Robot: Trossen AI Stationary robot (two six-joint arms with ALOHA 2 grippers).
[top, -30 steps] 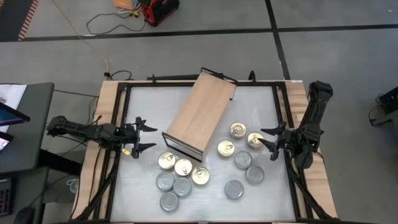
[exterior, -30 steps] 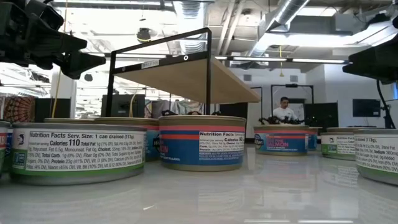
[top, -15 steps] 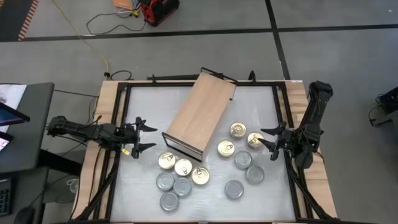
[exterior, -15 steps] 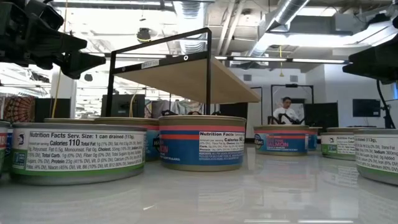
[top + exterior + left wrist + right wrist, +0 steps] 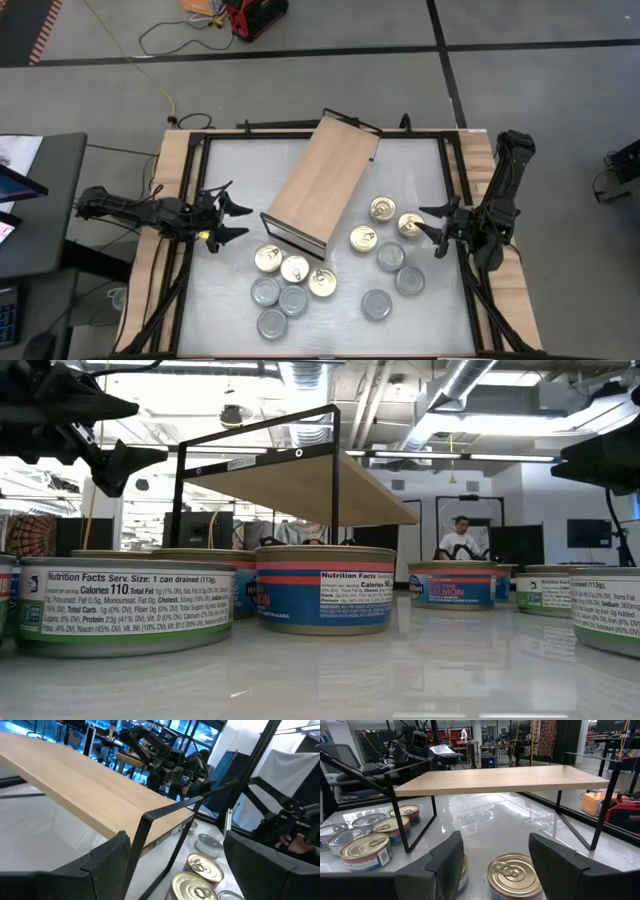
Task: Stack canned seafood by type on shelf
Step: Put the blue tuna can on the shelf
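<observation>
The shelf point(image 5: 320, 185), a light wooden board on a thin black frame, stands on its legs slantwise in the middle of the table. Gold-lidded cans point(image 5: 295, 268) and silver-lidded cans point(image 5: 272, 323) of seafood sit flat on the table near its near end, and more of both kinds point(image 5: 390, 257) sit to its right. My left gripper point(image 5: 228, 220) hangs open at the table's left edge, level, pointing at the shelf point(image 5: 75, 785). My right gripper point(image 5: 432, 228) is open at the right edge, with a gold can point(image 5: 515, 875) just ahead of its fingers, untouched.
The table's black rails point(image 5: 190, 250) run along its left and right edges under both arms. Bare tabletop point(image 5: 240, 165) lies on the shelf's left and at the far right. A person point(image 5: 460, 535) shows in the room beyond the table.
My left gripper has rolled about its own pointing line while staying in place and open; its two fingers now stand tilted against how they stood before. The cans, the shelf and my right gripper have kept still.
</observation>
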